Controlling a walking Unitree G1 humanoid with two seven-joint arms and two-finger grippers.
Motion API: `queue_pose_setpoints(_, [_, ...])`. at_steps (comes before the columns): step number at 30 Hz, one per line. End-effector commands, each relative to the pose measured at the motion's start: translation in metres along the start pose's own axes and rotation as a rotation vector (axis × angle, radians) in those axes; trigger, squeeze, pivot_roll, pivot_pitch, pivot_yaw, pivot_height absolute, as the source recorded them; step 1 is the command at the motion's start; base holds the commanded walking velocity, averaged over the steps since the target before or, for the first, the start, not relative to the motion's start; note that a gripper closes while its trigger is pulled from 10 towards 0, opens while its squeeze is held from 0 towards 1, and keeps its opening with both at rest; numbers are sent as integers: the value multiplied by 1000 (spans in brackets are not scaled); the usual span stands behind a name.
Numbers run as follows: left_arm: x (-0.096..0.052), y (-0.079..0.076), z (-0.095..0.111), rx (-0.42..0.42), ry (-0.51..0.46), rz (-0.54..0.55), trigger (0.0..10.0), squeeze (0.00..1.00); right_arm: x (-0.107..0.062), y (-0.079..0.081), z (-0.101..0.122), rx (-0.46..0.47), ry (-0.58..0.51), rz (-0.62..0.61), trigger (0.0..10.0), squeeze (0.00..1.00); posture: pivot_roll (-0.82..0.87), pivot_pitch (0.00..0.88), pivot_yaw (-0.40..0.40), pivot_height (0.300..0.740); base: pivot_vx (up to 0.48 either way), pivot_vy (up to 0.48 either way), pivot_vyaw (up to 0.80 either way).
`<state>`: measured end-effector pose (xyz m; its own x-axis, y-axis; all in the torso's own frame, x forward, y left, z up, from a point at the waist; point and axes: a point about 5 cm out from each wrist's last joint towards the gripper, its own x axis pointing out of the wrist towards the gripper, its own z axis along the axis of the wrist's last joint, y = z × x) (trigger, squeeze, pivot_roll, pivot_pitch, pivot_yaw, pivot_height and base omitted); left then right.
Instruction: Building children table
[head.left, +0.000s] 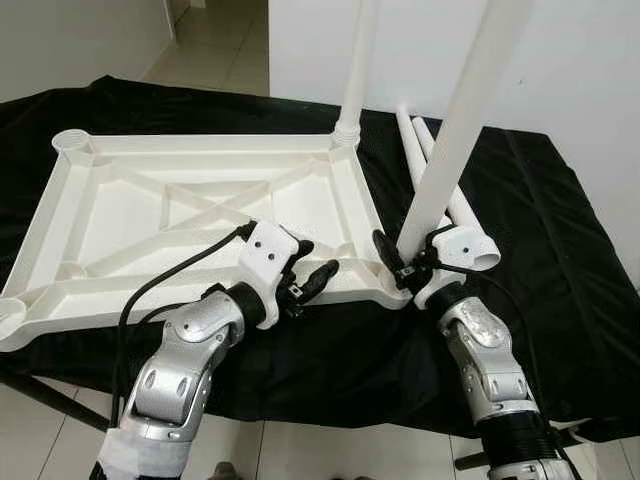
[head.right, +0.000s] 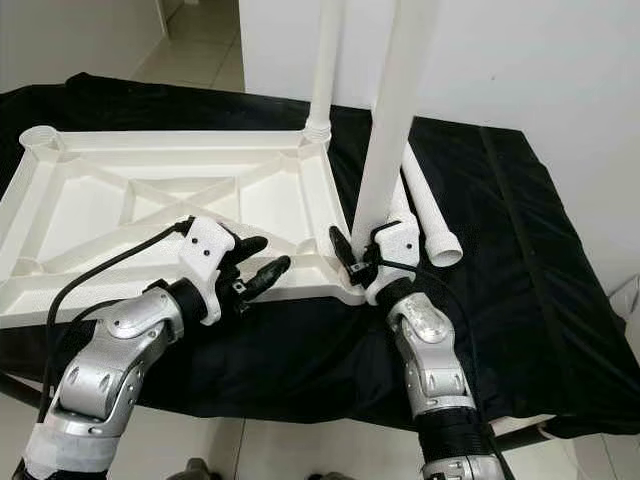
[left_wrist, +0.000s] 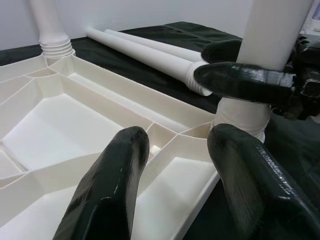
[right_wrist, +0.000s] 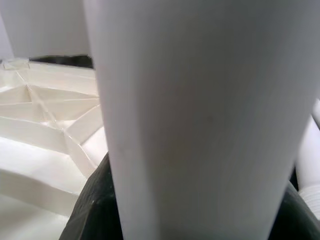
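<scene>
Two legs are already at the white tabletop (head.left: 200, 215), which lies upside down, ribs up, on a black cloth (head.left: 560, 260) spread over the work surface. At the left, its far-left corner socket (head.left: 72, 141) stands unfilled. Next comes the left gripper (head.left: 308, 268), released, its fingers spread over the near rim of the tabletop and holding nothing. Beyond it, an upright leg (head.left: 358, 60) is seated in the far-right corner. Further right, the right gripper (head.left: 402, 262) is clenched around a second leg (head.left: 462, 110) low down, just above the near-right corner socket, where the leg stands with a slight tilt. Two spare legs (head.left: 425, 150) lie side by side on the cloth past that corner.

Judging by the moulded plastic, the legs look light, stiff and smooth, so likely slippery under black pads; a hold close to the threaded end should give the best control for turning one in. The tabletop seems rigid yet light enough to slide, so bracing its rim would help.

No brand, label or writing is legible anywhere.
</scene>
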<state>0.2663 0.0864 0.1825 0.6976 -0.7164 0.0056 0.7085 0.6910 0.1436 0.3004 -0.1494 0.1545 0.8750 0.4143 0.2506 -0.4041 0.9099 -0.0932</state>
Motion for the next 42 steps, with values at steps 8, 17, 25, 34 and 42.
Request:
queue_pose_setpoints(8, [0,1,-1,-11,7,39,10000,0,-18,2,-16,71,-21,-51,10000,0,147,65,-40,740,0,0,0])
queue_pose_setpoints(17, [0,0,-1,-11,6,39,10000,0,-27,3,-28,103,13,-120,10000,0,146,65,-37,740,0,0,0])
queue_pose_setpoints(25, [0,0,0,-10,6,38,10000,0,-27,-3,-37,143,60,-153,10000,0,144,65,-37,740,0,0,0])
queue_pose_setpoints(34, [0,0,0,-10,5,42,10000,0,-28,-5,-51,230,145,-198,10000,0,150,69,-43,740,0,0,0])
queue_pose_setpoints(42, [-2,1,0,-8,6,49,10000,0,-34,-8,-68,280,229,-265,10000,0,152,70,-43,740,0,0,0])
